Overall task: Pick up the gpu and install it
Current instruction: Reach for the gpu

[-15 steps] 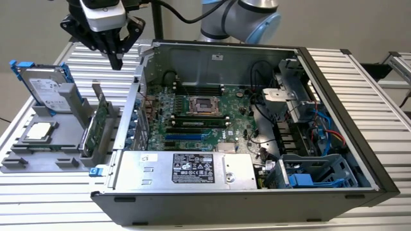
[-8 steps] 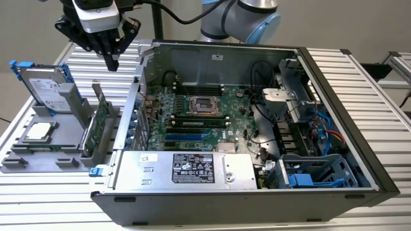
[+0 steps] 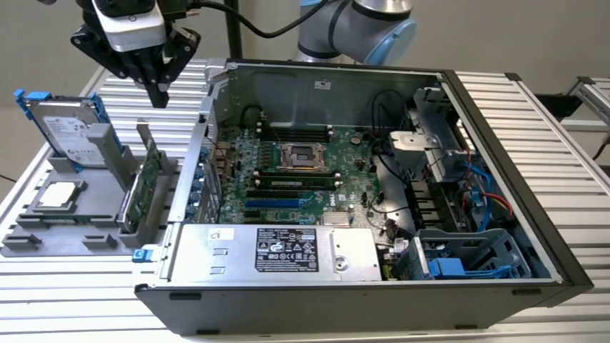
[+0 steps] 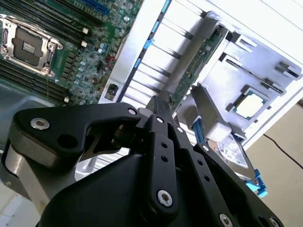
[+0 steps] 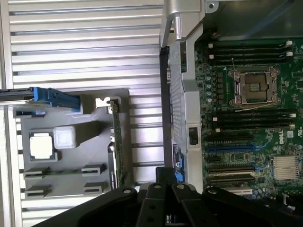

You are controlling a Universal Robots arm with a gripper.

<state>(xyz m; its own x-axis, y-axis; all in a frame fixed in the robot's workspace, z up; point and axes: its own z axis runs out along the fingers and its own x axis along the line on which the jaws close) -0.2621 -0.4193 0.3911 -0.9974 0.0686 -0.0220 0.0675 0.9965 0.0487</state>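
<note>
**While the gpu stands in its rack: our holdings, largest first**

Since nothing is lifted yet, we enter each item where it lies.

1. tabletop (image 3: 533,114): slatted metal that carries everything below.
2. computer case (image 3: 324,300): black tower laid on its side with the side panel off. We judge this is so the board faces up to an arm working from above.
3. arm (image 3: 372,21): grey and pale-blue joints behind the case, reaching toward the exterior view's left.
4. motherboard (image 3: 286,179): green, flat on the case floor. Its blue expansion slots (image 3: 271,203) carry no card, so the install is not yet made.
5. holder (image 3: 57,229): grey moulded rack on the tabletop, just beside the case on the exterior view's left. We take it to keep parts in fixed poses.
6. jaws: black, hanging above the holder's far end. They are brought together with nothing between them, and they are clear of the gpu below.
7. hard drive (image 3: 67,132): silver with blue clips, propped upright in the holder.
8. gpu (image 3: 143,189): green card standing on its long edge in the holder slot nearest the case, upper edge free. We read that pose as offering the edge to a grip from above. In the first wrist view the gpu (image 5: 116,142) shows edge-on.
9. chip (image 3: 59,194): small silver square, flat in a recess of the holder.
</note>
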